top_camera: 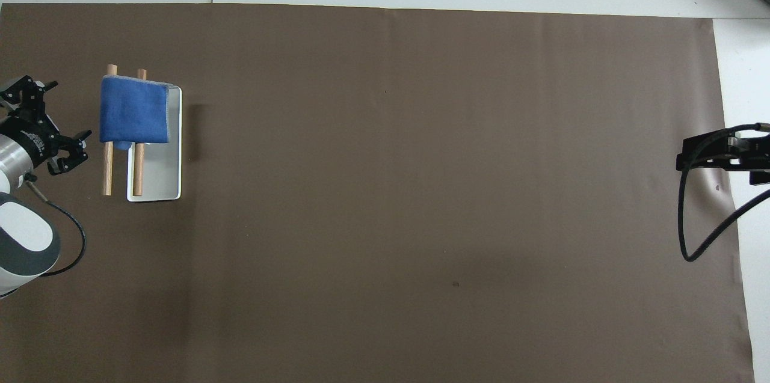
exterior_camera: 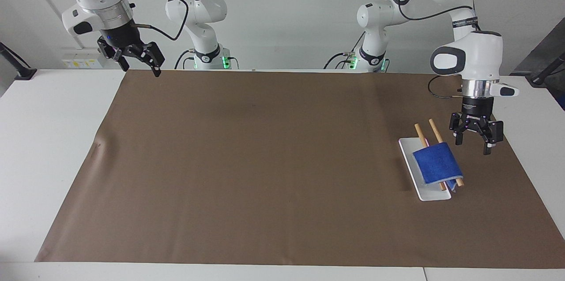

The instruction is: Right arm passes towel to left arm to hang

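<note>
The royal-blue towel (exterior_camera: 437, 165) hangs draped over two wooden rods (exterior_camera: 435, 130) that stand above a white tray (exterior_camera: 408, 157), at the left arm's end of the table. It also shows in the overhead view (top_camera: 133, 110). My left gripper (exterior_camera: 473, 140) is open and empty, raised just beside the rods and the towel, apart from both; it also shows in the overhead view (top_camera: 46, 124). My right gripper (exterior_camera: 137, 61) is open and empty, held high over the sheet's edge at the right arm's end; its hand shows in the overhead view (top_camera: 719, 153).
A large brown sheet (exterior_camera: 273, 162) covers most of the white table (exterior_camera: 48, 131). The tray's bare part (top_camera: 159, 175) lies under the rods (top_camera: 107, 169). A black cable (top_camera: 698, 226) loops down from the right arm's wrist.
</note>
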{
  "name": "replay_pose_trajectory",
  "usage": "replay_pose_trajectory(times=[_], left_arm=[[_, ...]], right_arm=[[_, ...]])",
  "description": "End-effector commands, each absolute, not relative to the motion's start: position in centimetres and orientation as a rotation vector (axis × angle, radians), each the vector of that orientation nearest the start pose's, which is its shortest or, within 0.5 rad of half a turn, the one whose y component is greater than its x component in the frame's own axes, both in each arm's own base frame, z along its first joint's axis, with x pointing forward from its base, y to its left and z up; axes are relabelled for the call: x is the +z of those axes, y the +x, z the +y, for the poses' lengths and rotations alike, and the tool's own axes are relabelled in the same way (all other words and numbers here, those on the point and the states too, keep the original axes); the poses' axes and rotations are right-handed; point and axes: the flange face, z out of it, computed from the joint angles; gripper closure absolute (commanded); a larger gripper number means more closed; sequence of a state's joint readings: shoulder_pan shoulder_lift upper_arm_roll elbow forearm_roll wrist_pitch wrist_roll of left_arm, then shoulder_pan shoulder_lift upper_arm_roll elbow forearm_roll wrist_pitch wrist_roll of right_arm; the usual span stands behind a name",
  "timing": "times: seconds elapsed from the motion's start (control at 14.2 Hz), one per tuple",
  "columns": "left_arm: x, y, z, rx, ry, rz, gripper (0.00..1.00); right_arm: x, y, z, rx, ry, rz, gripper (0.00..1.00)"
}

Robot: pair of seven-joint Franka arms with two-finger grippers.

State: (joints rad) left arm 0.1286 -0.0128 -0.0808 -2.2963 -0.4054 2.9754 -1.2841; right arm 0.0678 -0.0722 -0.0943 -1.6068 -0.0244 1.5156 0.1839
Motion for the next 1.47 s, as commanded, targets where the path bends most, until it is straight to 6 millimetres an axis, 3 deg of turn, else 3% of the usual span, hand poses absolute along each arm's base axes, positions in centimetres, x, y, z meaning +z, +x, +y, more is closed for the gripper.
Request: replay_pose_trajectory(times=[0.0,0.42,0.63,0.84,0.98,1.19,1.4], left_arm=[[44.8,55.2,2.0,0.550,1.850,1.748,0.00],[49.0,55.4,-4.3,0.542,2.135,1.400,0.00],[51.6,55.5,-8.2,0.581,2.298,1.111,0.00],[54.0,56.1,-10.7,0.692,2.562,0.777,0.00],[55.6,57.1,-11.4,0.711,2.776,0.465,0.00],[58.9,58.5,-10.7,0.619,2.930,0.092,0.00],[62.4,58.5,-8.6,0.501,3.003,-0.155,0.00]], right_arm=[[64.2,51.9,-1.9,-0.017,-3.138,0.304,0.00],[64.7,52.6,-1.9,0.000,-3.148,0.307,0.00],[64.6,52.7,-2.0,0.008,-3.142,0.308,0.00],[64.5,52.5,-1.8,0.006,-3.140,0.308,0.00],[64.4,52.4,-1.6,0.013,-3.125,0.305,0.00],[64.4,52.5,-1.6,0.013,-3.121,0.300,0.00],[64.4,52.5,-1.6,0.013,-3.121,0.300,0.00]])
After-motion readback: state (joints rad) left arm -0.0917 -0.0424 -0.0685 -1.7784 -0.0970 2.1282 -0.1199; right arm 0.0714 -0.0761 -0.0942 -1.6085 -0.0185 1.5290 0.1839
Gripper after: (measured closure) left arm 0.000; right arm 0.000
